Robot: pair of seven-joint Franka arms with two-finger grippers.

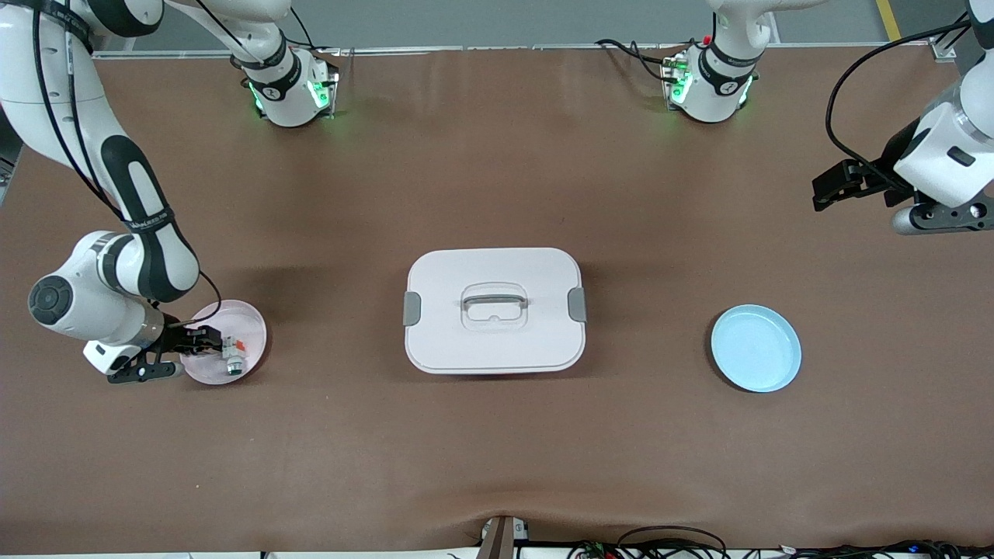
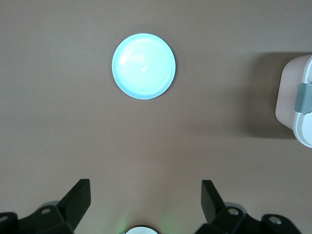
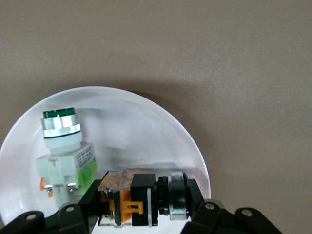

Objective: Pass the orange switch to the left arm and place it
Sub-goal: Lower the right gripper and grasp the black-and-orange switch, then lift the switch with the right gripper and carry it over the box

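right gripper clamps the orange switch in the pink plate

the right gripper (image 3: 141,207) is down in the pink plate (image 1: 252,330) at the right arm's end of the table, its fingers closed together on the orange switch (image 3: 141,200). the switch lies on its side between the pads and looks to be still on the plate floor, though the fingers hide the contact.

to do this step well, i would lift straight up before travelling, so the switch clears the plate's rim and does not drag or knock its neighbour. the grip looks to span the switch lengthwise, from the orange end to the round metal end, which should hold it from rolling. the route to a handover should then pass well above or around the box (image 1: 495,310), which stands shut in the middle of the table between the two plates.

the left gripper (image 2: 146,200) waits with its fingers wide apart and nothing between them, up over the left arm's end of the table, farther from the front camera than the blue plate (image 1: 755,348).

containers: the pink plate holds the orange switch and, just beside it, a white switch with a green cap (image 3: 61,151). the blue plate holds nothing. the box has its lid on, handle flat, latches at both ends; its contents cannot be seen.
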